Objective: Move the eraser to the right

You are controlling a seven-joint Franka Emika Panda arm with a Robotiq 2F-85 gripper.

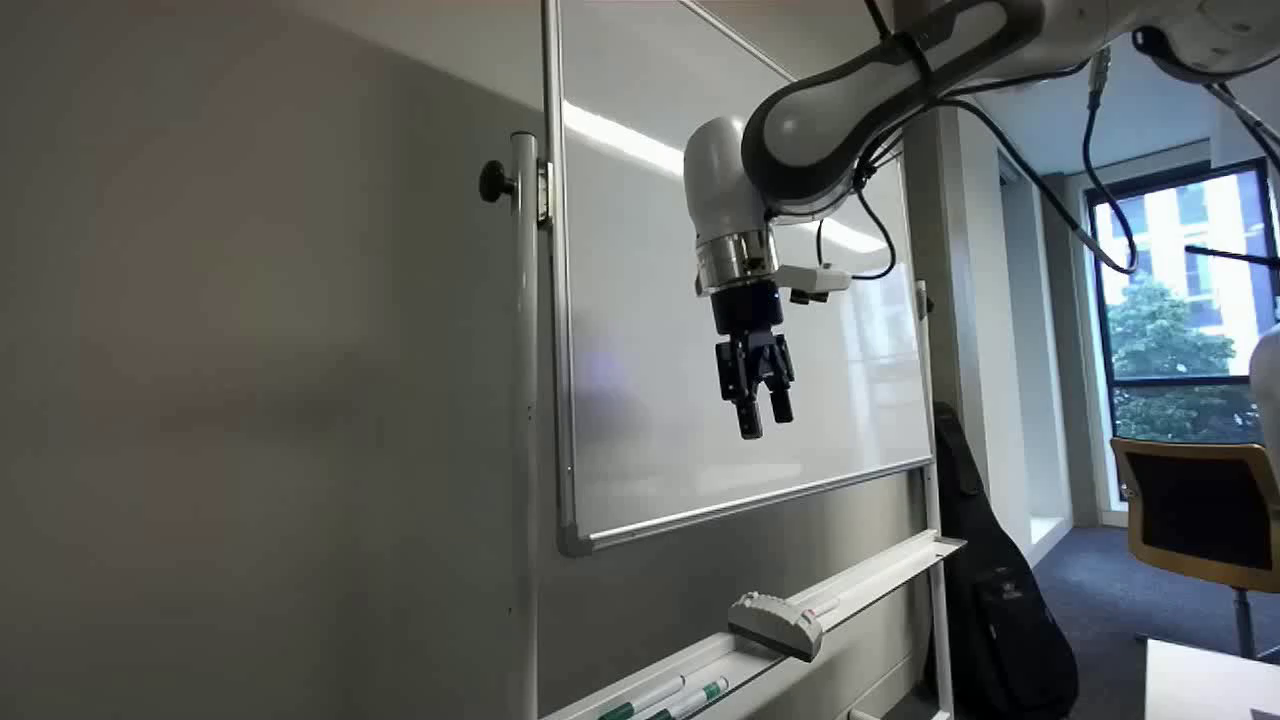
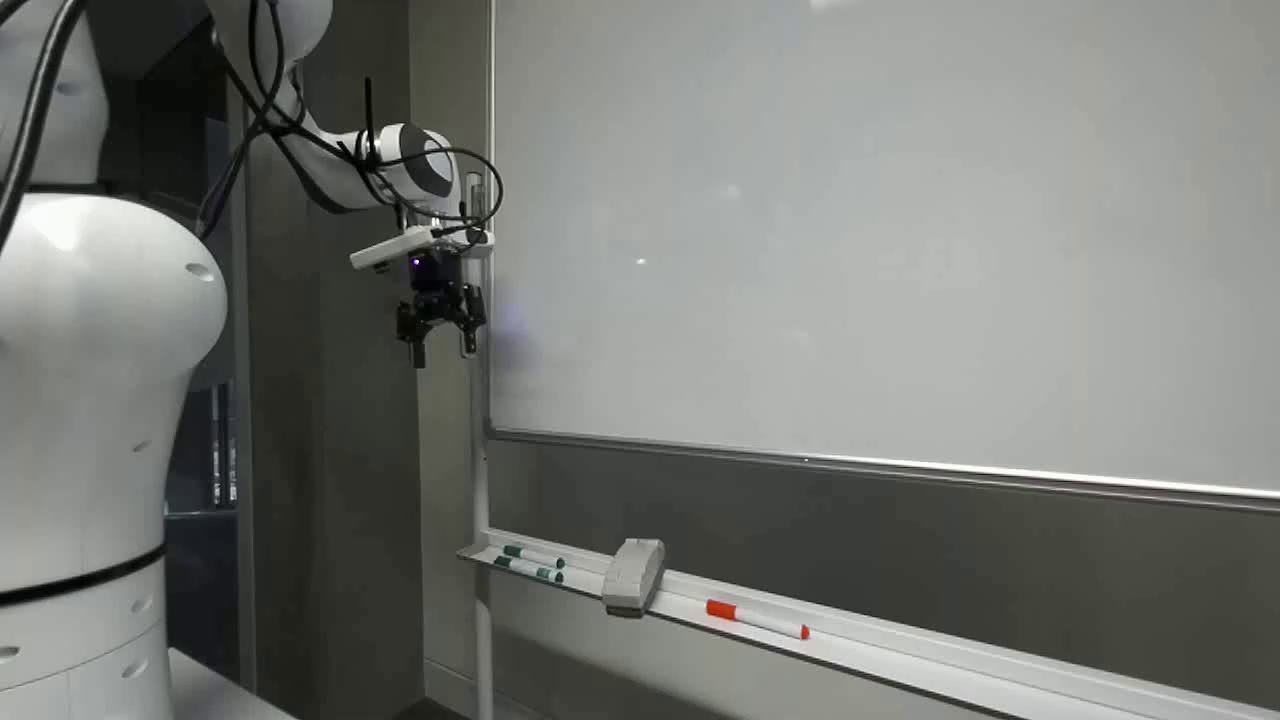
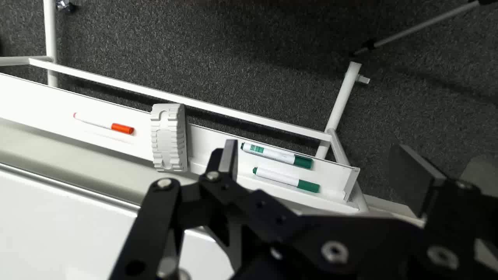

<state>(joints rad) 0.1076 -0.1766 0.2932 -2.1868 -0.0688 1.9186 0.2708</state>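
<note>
Fingers (image 3: pixel 229 160) stand wide apart, tips pointing down, and hang well above the whitish-grey eraser (image 3: pixel 167 138). In the wrist view, the eraser lies outside the gap between them: it sits between nine and ten o'clock from the finger nearer to it, and just past nine o'clock from the farther one at the right of that view. In an exterior view, the eraser (image 1: pixel 772 620) is at six o'clock from the fingers (image 1: pixel 749 418), almost straight beneath them as seen there. Also in an exterior view, the eraser (image 2: pixel 634 577) shows between four and five o'clock from the fingers (image 2: pixel 419 352).

The eraser lies crosswise on the narrow white bench (image 3: pixel 35 102) under the whiteboard (image 2: pixel 880 250). Its ridged side faces up, and in the wrist view its twelve o'clock end juts past the bench's outer edge, the one away from the whiteboard. Whether its six o'clock end touches the bench's raised back cannot be told.

On the bench near the eraser, in the wrist view, an orange-red-capped marker (image 3: pixel 106 124) lies between nine and ten o'clock from it, cap end toward the eraser. Two green-capped markers (image 3: pixel 277 155) lie between three and four o'clock from it, side by side and apart from each other, their caps turned away; in that view they show between the two fingers, though on the bench well below.
</note>
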